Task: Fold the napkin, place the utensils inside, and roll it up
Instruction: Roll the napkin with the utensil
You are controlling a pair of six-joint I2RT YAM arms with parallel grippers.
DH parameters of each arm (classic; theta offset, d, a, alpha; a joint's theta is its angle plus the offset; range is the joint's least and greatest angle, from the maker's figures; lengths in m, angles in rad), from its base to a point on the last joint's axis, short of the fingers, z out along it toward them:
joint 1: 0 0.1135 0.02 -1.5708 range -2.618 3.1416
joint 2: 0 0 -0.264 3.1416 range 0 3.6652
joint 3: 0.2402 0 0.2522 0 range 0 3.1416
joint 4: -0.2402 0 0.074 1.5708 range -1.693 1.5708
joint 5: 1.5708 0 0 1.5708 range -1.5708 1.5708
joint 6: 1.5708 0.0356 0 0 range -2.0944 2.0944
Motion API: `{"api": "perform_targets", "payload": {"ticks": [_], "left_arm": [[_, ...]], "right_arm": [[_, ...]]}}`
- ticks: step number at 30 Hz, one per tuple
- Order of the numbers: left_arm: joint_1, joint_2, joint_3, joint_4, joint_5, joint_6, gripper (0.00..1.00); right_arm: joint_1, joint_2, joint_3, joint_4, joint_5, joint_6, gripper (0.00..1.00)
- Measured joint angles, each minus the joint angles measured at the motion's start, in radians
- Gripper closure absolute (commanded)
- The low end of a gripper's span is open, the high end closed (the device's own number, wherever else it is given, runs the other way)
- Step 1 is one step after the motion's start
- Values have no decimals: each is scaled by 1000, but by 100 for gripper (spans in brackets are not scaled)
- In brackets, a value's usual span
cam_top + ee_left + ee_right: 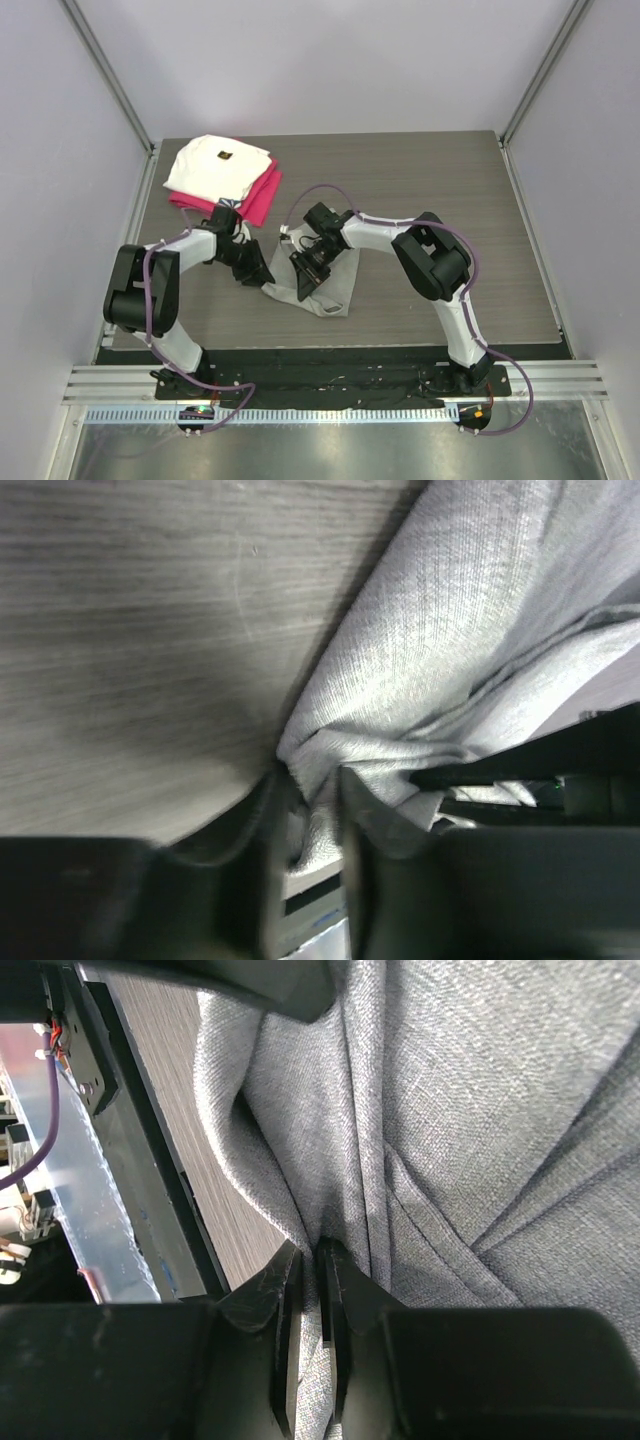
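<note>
Napkin (330,292): light-grey cloth, rumpled and gathered into folds, lying on the wood-grain table (430,190) near its front edge, between my two arms.
Left claw (255,272): down at the napkin's left edge. My wrist view shows a bunched corner of the cloth wedged between my two fingers (365,830), which stand narrowly apart and press it from both sides.
Right claw (304,280): low over the napkin, near my left claw. My fingers (350,1292) are almost together, with a thin pleat of grey fabric pinched between them.
Folds: ridges fan away from both pinches, and the rest of the napkin spreads on the table to the right.
Far-left corner: a folded white cloth (218,165) with a small dark mark sits on a magenta-red cloth (263,197), well apart from the napkin.
</note>
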Motion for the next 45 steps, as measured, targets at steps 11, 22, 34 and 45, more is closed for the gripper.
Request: {"api": "perform_targets", "payload": {"ticks": [11, 22, 34, 45], "left_arm": [[-2, 42, 4, 22, 53, -30, 100], [-2, 161, 91, -137, 155, 6, 100], [-3, 185, 102, -227, 166, 31, 100], [2, 195, 106, -246, 170, 40, 100]], "right_arm": [[22, -17, 44, -66, 84, 37, 54], [188, -272, -28, 30, 557, 15, 31], [333, -280, -148, 149, 756, -37, 32], [356, -241, -151, 167, 763, -60, 48]]}}
